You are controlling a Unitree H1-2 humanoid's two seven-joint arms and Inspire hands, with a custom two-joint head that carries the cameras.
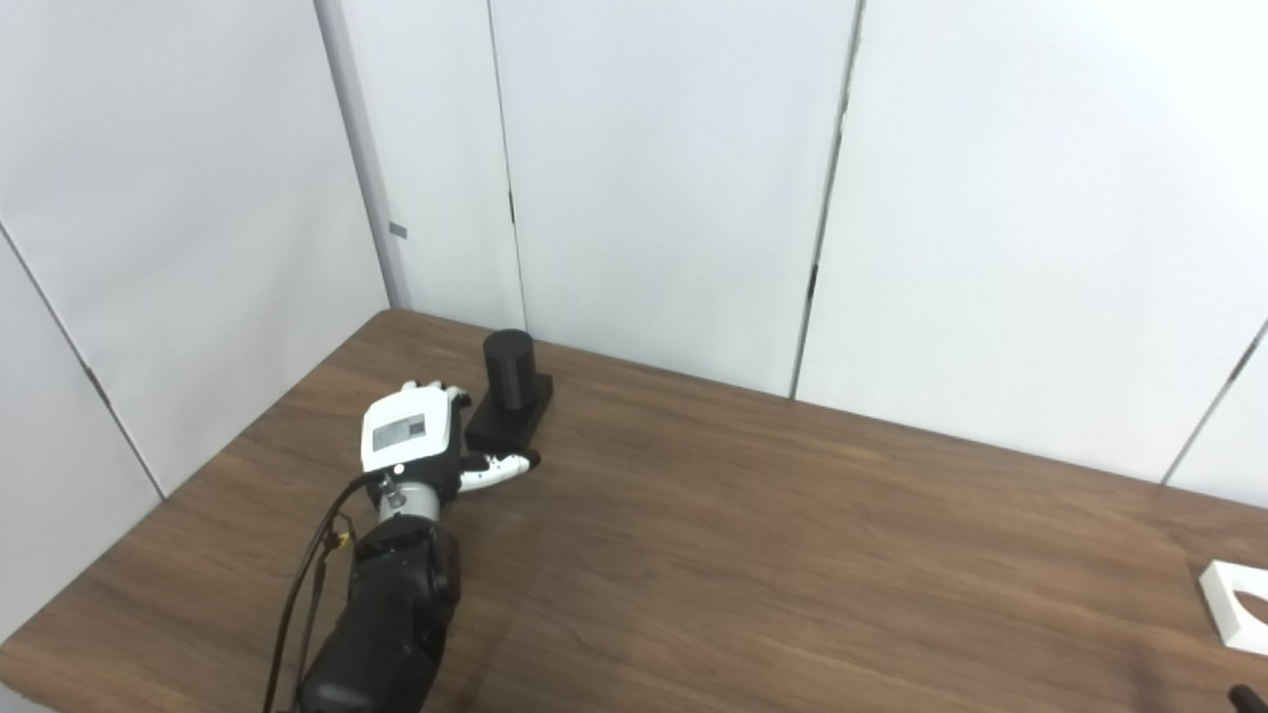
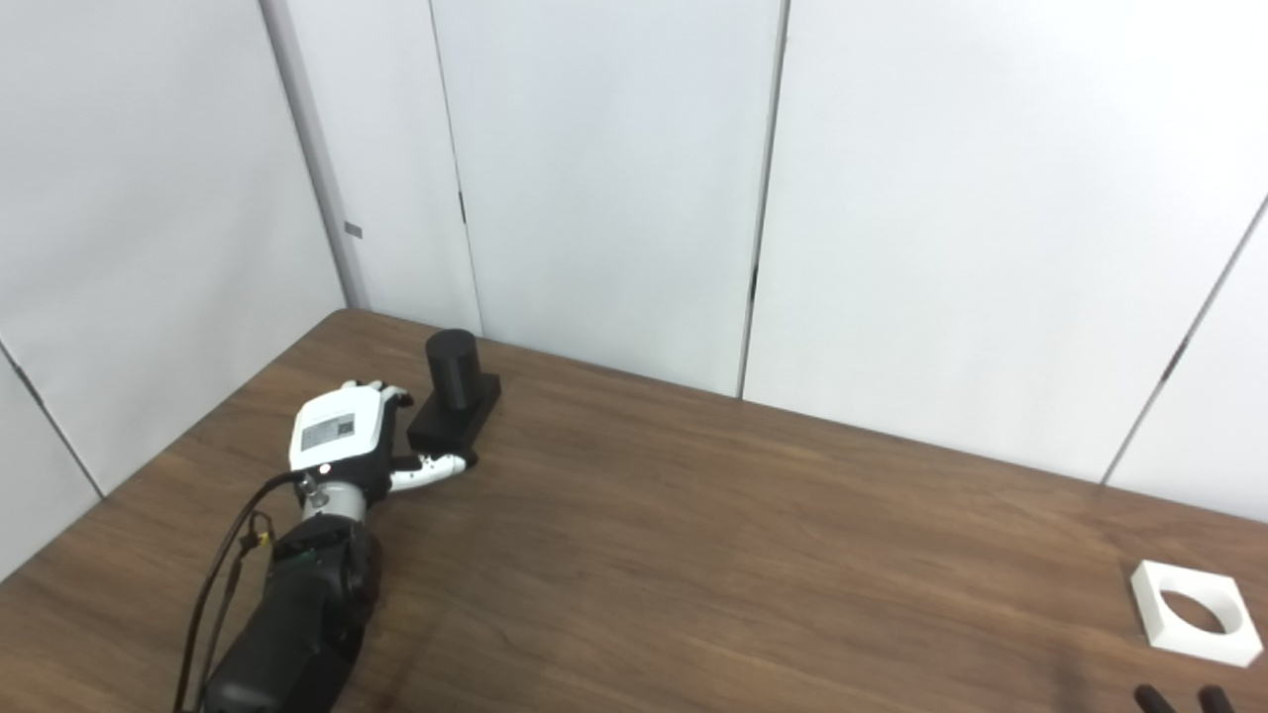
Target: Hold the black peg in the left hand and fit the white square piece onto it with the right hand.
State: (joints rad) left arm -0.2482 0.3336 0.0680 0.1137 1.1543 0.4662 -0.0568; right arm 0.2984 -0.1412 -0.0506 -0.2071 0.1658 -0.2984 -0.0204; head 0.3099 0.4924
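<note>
While the left hand (image 1: 416, 436) sits right beside the black peg (image 1: 510, 391) at the far left of the desk (image 1: 753, 555), fingers spread, holding nothing yet, I'd say we're at the grab step. The white square piece (image 2: 1194, 612) lies way off at the near right. The right hand (image 2: 1179, 699) barely peeks in, can't tell its state. Next up is probably closing around the peg's base.

Both head cameras look down and forward across the table (image 1: 753, 555) toward the white wall panels (image 2: 614, 178). They share nearly the whole scene; the right eye view reaches slightly farther right.
</note>
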